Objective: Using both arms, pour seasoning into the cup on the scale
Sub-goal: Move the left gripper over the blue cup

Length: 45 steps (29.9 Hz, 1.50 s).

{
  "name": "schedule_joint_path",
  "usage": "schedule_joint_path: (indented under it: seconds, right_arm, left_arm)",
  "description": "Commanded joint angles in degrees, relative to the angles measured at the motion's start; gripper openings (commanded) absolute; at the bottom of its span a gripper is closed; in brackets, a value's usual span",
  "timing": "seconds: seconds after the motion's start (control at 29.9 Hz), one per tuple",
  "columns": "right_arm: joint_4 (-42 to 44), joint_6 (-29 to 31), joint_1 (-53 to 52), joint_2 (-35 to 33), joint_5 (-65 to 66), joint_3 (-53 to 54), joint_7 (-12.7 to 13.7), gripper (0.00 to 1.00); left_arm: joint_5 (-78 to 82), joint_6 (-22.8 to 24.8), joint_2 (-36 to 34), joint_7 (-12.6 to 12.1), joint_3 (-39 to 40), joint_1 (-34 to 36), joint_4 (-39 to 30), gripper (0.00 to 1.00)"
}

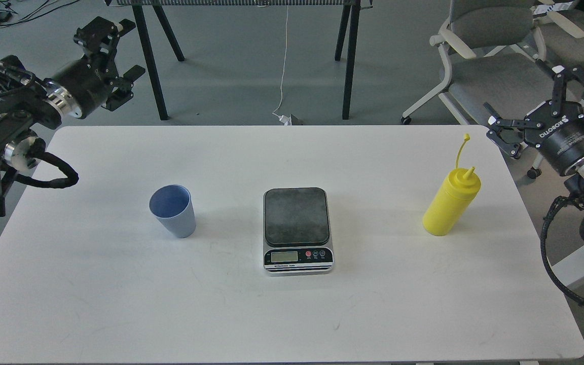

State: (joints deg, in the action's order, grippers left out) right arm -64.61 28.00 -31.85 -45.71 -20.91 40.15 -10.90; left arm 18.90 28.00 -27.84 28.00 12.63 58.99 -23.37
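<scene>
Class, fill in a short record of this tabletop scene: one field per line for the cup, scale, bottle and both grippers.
cup: upright, left of scale, on table
scale: centre, platform bare
seasoning bottle: upright, right of scale, cap off nozzle
left gripper: open, holds nothing, beyond table's far-left corner
right gripper: open, holds nothing, beyond table's right edge

left claw (119, 56) spread, raised | right claw (545, 109) spread, raised

Black arms (13, 116), silver wrist rings, ribbed cable hoses, ROBOTIQ-marked right hand (545, 109).
</scene>
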Motion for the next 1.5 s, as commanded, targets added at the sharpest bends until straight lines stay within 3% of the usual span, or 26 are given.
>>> schedule_joint_path:
  seconds: [0.0, 0.97, 1.24, 1.47]
  right_arm:
    - [0.0, 0.0, 0.1, 0.1, 0.0, -0.1, 0.0, 0.99]
    - [-0.4, 0.0, 0.9, 0.2, 0.0, 0.0, -0.1, 0.99]
    - [-0.4, 0.0, 1.0, 1.0, 0.0, 0.0, -0.2, 0.99]
    - [-0.2, 0.0, 0.9, 2.0, 0.0, 0.0, -0.2, 0.99]
  left_arm:
    - [-1.1, 0.0, 0.2, 0.0, 0.0, -1.1, 0.0, 1.0]
    - [-0.5, 0.0, -1.3, 0.0, 6.7, 5.1, 1.3, 0.99]
    - [39.3, 0.0, -4.3, 0.0, 4.6, 16.1, 0.2, 0.99]
    - [70.0, 0.0, -6.7, 0.0, 4.3, 20.4, -15.4, 0.99]
